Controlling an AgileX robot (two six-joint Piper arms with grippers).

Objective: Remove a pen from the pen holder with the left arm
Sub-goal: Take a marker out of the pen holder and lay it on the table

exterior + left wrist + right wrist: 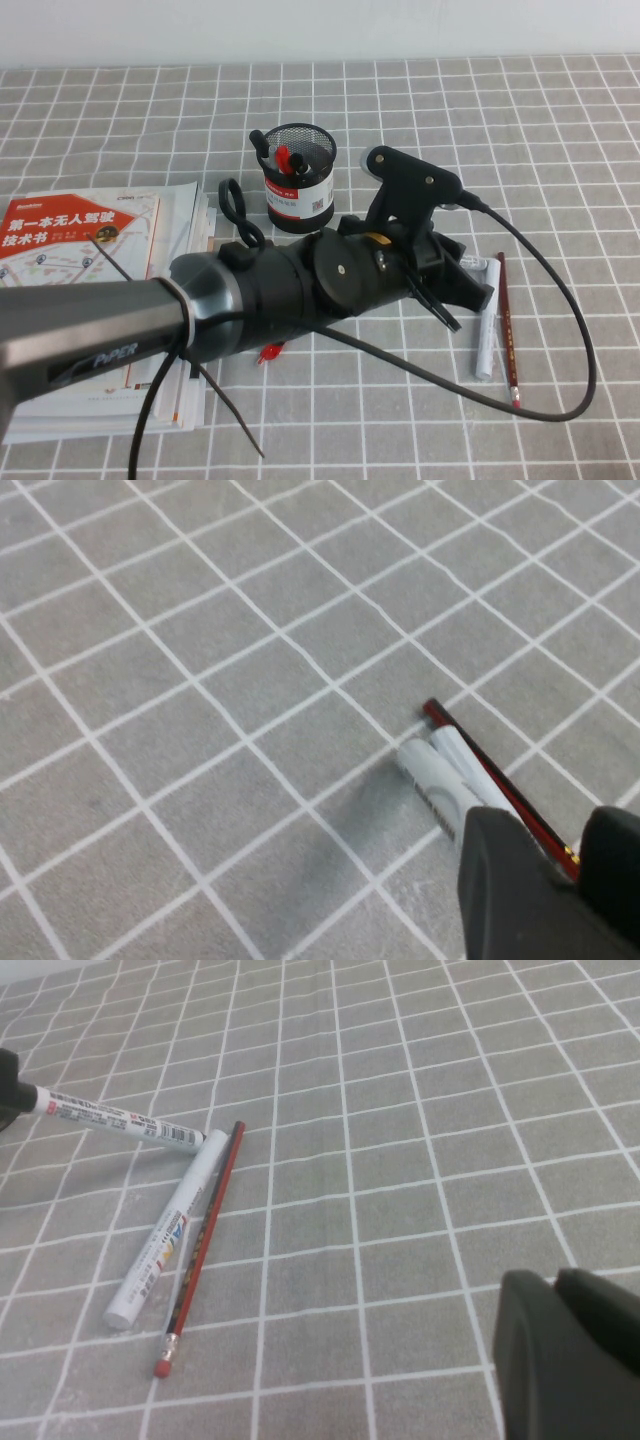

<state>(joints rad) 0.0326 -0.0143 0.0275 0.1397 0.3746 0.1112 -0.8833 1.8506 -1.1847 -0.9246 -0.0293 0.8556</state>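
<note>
Left arm (250, 290) stretched low from the near left across the table (560, 130), wrist pitched down, to the right of the pen holder (297, 180) and nearer the robot. Left end effector (465, 285) closed on a white pen (110, 1120), clear of the holder. The pen's free end meets a second white pen (160, 1245), which lies beside a red pencil (200, 1250). Right end effector (565, 1350) over the table near them; open or closed, cannot tell

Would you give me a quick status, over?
Left gripper low right of pen holder, jaws on white marker. Right gripper hovers nearby. Pencil lies alongside.
</note>
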